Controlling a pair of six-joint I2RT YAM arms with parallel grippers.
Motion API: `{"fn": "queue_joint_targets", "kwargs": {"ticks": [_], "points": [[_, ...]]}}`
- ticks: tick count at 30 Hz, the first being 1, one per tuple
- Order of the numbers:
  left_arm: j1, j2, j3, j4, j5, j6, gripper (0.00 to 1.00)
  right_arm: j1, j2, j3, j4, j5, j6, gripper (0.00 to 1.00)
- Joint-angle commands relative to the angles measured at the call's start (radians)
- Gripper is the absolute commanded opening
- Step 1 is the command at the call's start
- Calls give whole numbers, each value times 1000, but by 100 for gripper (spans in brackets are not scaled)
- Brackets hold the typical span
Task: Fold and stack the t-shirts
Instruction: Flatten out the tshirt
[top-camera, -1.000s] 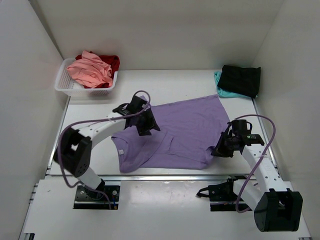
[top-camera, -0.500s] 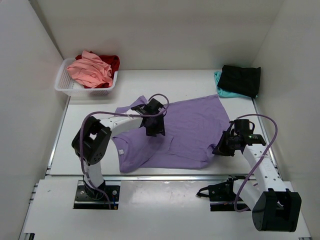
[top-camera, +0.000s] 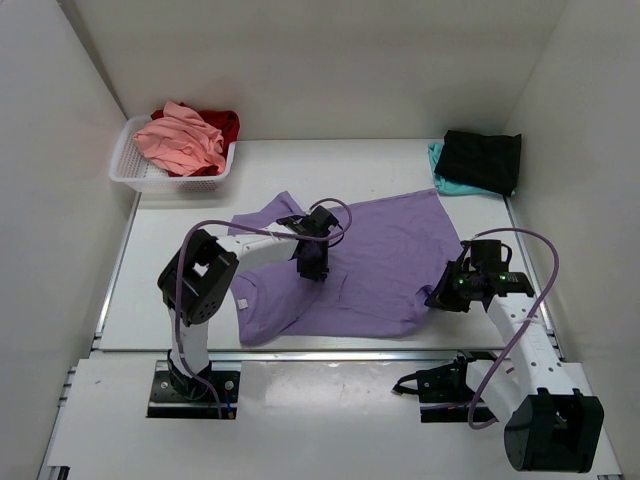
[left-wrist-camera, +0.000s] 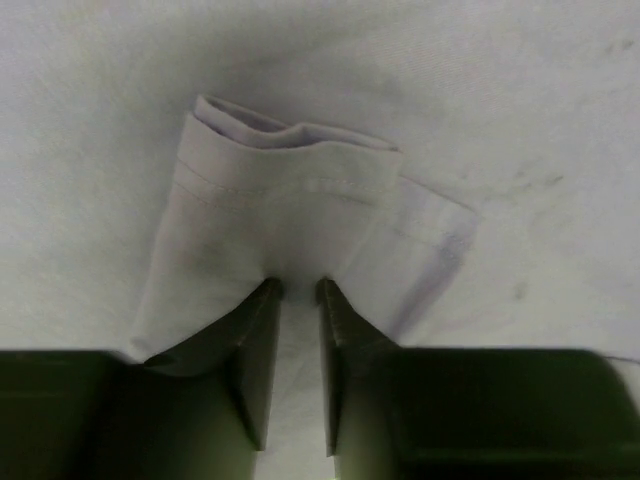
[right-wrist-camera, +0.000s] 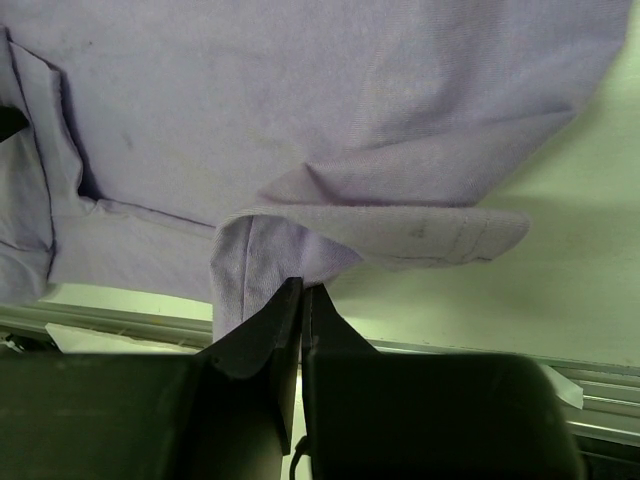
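Note:
The lavender-purple t-shirt lies spread across the middle of the table, partly folded. My left gripper is down on its middle, and its jaws stand close together on a folded sleeve, with cloth pinched at the tips. My right gripper is at the shirt's near right corner. It is shut on the hem, which bunches and lifts there. A salmon-pink shirt and a red one lie in the basket. A black shirt rests folded on a teal one.
A white mesh basket stands at the far left corner. The folded pile sits at the far right, by the right wall. White walls close in the left, right and back sides. A metal rail runs along the near edge.
My left gripper has come down onto the shirt's middle, and its jaws have narrowed onto the cloth. The right gripper has hardly moved.

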Motion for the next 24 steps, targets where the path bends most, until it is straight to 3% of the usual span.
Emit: {"fn": "queue_joint_targets", "kwargs": {"ticks": [1, 4, 6, 13, 22, 24], "points": [[5, 13, 6, -13, -42, 33, 30, -4, -21, 7, 12, 1, 15, 0], [5, 22, 6, -25, -43, 48, 20, -4, -22, 8, 4, -1, 15, 0], [7, 21, 6, -30, -43, 47, 0, -10, -22, 2, 8, -5, 5, 0], [65, -20, 133, -134, 21, 83, 0, -41, 11, 42, 13, -8, -15, 0], [365, -192, 755, -412, 216, 185, 0, -119, 87, 366, 28, 50, -52, 0], [398, -211, 815, -433, 246, 185, 0, -134, 82, 437, 48, 51, -51, 0]]}}
